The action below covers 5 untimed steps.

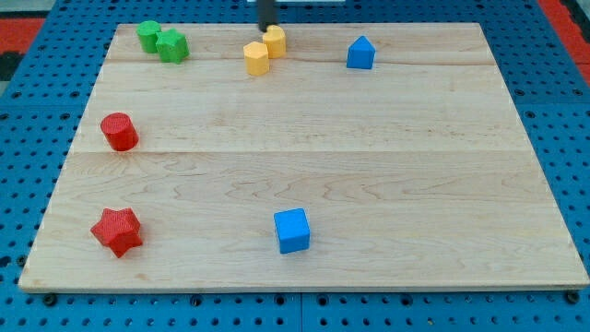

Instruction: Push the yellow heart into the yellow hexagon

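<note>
Here, two yellow blocks touch near the board's top edge.

The yellow heart [275,41] sits against the yellow hexagon [256,58], which lies at its lower left; my tip [265,29], a bare rod with no pincer, stands at the heart's upper left. The pale wooden board [369,166], plank seams running across it, rests on a blue perforated base [572,138]. No writing is legible.

The worktop [387,157] centre offers unobstructed passage. Obstacles: my tip [265,29] touching the yellow heart [275,41], the yellow hexagon [256,58] just beside it, and the blue block [360,53] near the view's top.
</note>
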Available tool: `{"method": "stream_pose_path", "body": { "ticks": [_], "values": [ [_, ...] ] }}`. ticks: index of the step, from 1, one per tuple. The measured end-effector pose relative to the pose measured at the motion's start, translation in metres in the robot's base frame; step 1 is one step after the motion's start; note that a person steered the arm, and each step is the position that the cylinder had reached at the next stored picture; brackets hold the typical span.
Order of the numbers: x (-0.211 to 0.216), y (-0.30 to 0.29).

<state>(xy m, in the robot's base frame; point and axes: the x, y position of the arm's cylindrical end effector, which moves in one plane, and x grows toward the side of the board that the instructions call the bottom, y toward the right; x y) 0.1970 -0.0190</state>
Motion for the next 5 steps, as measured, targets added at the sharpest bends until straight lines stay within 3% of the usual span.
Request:
{"method": "stream_pose_path", "body": {
  "ticks": [1,2,3,4,5],
  "values": [
    [0.014,0.008],
    [0.041,-0.034],
    [0.037,-0.038],
    [0.037,-0.030],
    [0.000,0.037]
  ]
}}
